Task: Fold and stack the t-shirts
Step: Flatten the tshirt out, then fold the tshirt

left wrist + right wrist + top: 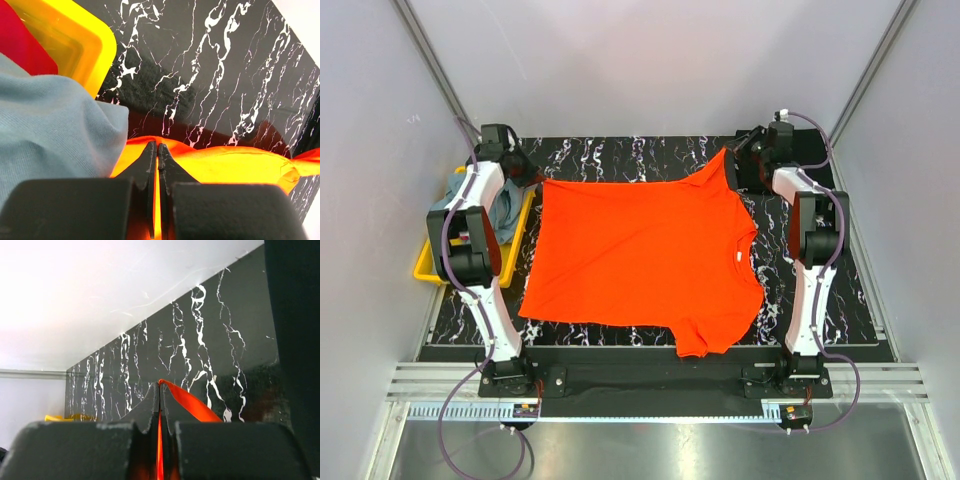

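the orange t-shirt (640, 255) lies spread flat over the middle of the dark marbled surface (820, 300). the left fingers (146, 167) are clamped on its far corner at 10 o'clock. the right fingers (149, 410) pinch its far corner at 1 o'clock. a grey-blue t-shirt (505, 212) drapes over the yellow bin (432, 265) at 9 o'clock.

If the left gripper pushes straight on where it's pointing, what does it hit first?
Beyond the orange t-shirt its shut fingers pinch, the left gripper likely meets the black marbled tabletop; depth is unclear.
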Robot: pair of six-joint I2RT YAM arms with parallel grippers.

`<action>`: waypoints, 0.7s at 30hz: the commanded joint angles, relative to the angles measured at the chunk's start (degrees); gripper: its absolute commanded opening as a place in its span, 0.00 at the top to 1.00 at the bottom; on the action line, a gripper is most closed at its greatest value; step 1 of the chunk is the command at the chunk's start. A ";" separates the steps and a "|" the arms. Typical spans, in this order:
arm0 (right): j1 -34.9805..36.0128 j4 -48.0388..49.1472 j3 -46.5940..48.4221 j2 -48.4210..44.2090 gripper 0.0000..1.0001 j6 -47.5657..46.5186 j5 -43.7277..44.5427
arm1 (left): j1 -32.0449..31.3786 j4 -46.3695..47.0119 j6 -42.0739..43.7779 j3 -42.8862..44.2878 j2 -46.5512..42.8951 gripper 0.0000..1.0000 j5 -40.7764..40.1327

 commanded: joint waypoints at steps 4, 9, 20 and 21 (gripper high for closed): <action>0.17 -7.24 1.21 -7.71 1.00 -2.54 3.69 | 0.64 -0.94 2.85 3.46 -1.31 1.00 -1.01; 0.25 -14.63 -8.59 -16.24 1.00 -2.38 8.63 | 0.73 -2.53 5.41 2.06 -3.06 1.00 0.66; -1.86 -16.92 -30.95 -34.88 1.00 1.67 8.90 | 0.73 -5.34 9.98 -5.05 -9.13 1.00 -3.12; -1.86 -16.92 -33.14 -35.85 1.00 1.67 8.90 | 0.64 -5.34 10.15 -5.93 -9.83 1.00 -2.86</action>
